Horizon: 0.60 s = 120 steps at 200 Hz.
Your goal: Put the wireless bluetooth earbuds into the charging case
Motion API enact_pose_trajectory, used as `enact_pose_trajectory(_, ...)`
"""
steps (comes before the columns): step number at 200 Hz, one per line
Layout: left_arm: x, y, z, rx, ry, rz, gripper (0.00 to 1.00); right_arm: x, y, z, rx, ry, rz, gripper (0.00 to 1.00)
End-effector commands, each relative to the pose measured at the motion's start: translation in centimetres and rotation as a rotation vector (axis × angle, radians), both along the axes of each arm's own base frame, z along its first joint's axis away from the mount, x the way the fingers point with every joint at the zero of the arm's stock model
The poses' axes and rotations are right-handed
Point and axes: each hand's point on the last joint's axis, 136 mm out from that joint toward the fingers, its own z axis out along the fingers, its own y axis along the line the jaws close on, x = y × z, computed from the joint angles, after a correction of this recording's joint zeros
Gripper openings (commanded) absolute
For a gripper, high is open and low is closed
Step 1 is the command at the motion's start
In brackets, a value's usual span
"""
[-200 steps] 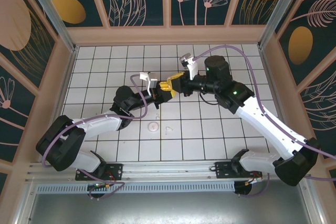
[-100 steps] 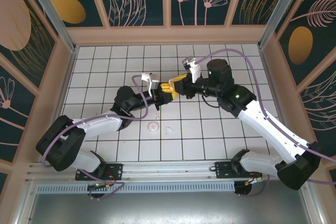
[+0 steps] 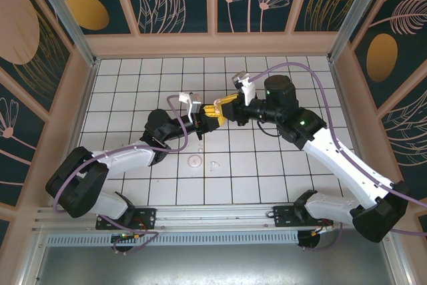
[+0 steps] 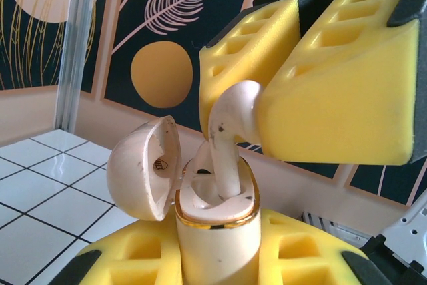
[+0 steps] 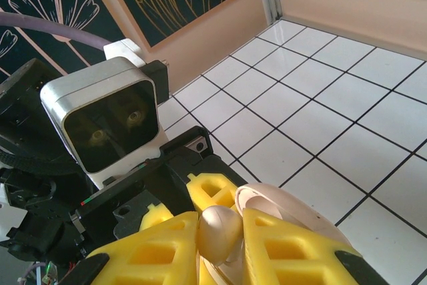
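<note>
The charging case (image 4: 217,245) stands upright between the yellow foam pads of my left gripper (image 4: 217,261), which is shut on it. Its lid (image 4: 143,168) hangs open to the left. My right gripper (image 5: 220,241) is shut on one cream earbud (image 5: 219,231). That earbud (image 4: 227,138) points stem-down, and the stem's tip sits inside the case's right socket. The left socket looks empty. In the top view the left gripper (image 3: 202,116) and right gripper (image 3: 217,108) meet above the middle tiles.
A flat white round disc (image 3: 194,160) lies on the tiles in front of the grippers, with a tiny pale piece (image 3: 213,164) just to its right. Patterned walls enclose the tiled floor (image 3: 267,178) on three sides.
The right gripper has shifted a little right and turned, bringing the earbud onto the case. The left arm has stayed in place.
</note>
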Motion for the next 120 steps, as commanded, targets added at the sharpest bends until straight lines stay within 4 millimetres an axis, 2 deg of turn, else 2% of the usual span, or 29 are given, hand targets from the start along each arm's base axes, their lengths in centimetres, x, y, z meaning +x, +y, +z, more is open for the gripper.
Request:
enact_pose_trajectory(1, -0.2, 0.8, 5.4, -0.117, -0.146, 0.026, 0.12, -1.4, 1.2, -1.6, -0.011, 0.064, 0.065, 0.2)
enact_pose_trajectory(50, -0.2, 0.7, 5.7, -0.126, -0.151, 0.022, 0.12, -1.3, 1.1, -3.2, -0.08, 0.075, 0.014, 0.2)
enact_pose_trajectory(120, 0.0, 0.7, 5.5, -0.114, -0.151, 0.033, 0.12, -0.8, 1.2, -2.9, -0.072, 0.041, -0.062, 0.19)
